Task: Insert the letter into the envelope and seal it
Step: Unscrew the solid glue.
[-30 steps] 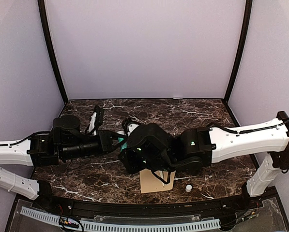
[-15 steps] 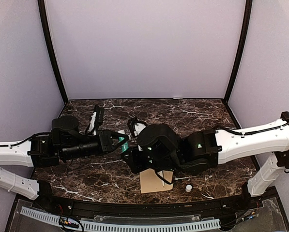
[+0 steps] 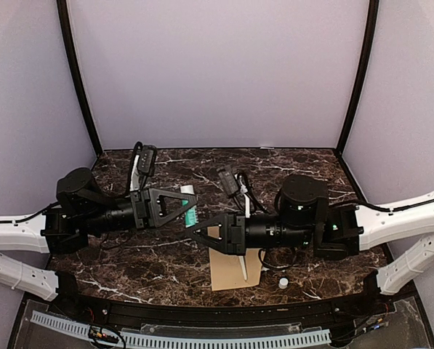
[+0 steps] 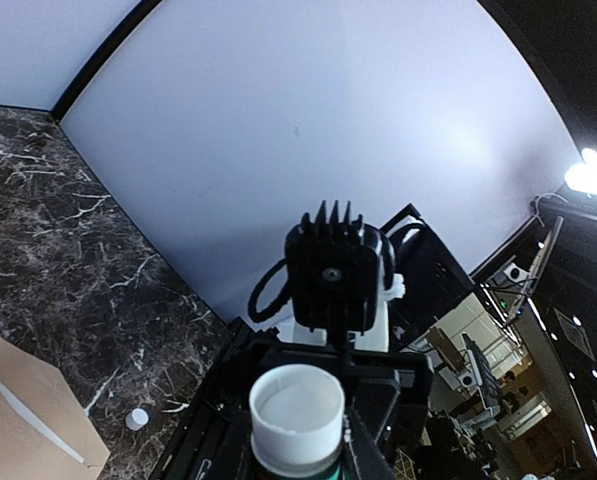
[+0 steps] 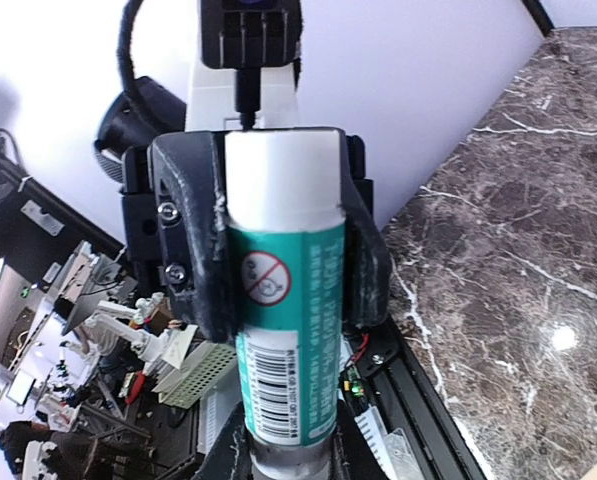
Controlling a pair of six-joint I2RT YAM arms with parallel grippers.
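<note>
Kraft-brown rectangular paper envelope (image 3: 235,275) is found lying flat on the dark marble-patterned table (image 3: 304,174), at the middle of the near edge, partly covered by the right arm. Its long axis is judged to run from the near edge towards the far edge, and a thin white strip (image 3: 242,267) lies along it. Which way the flap points cannot be told. The white letter is not seen as a separate sheet, so it is presumed, not confirmed, to be inside.

A teal-and-white cylindrical glue stick (image 5: 283,300) is held in the air, just left of the envelope's far end. The left gripper (image 3: 190,211) is clamped across its upper body. The right gripper (image 3: 198,233) is set narrow on the barcode end, as far as the right wrist view allows. The stick's white end is turned up towards the left wrist camera and appears uncapped. A small white round cap (image 3: 283,282) rests near the envelope's near-right corner.

The step in hand is judged to be preparation of the adhesive for sealing. The next move calls for the body to be held firm while the base is turned. The open end must then be brought down to the flap.
</note>
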